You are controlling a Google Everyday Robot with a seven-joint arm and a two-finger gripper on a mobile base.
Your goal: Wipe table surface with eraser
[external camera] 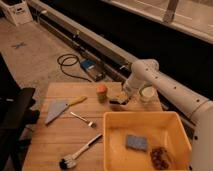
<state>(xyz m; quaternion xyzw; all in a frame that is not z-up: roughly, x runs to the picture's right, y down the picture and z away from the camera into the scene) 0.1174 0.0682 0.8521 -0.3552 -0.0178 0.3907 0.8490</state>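
The light-brown wooden table surface fills the lower left of the camera view. My gripper reaches in from the right on the white arm and hangs low over the table's far middle, just right of a small orange jar. It is shut on the eraser, a small block with a pale tan top and a dark underside. The eraser's underside is above the tabletop, close to the far rim of the yellow tub.
A yellow plastic tub at the front right holds a blue sponge and a brown lump. A white cup stands behind the arm. A scraper, a fork and a black-headed brush lie on the left.
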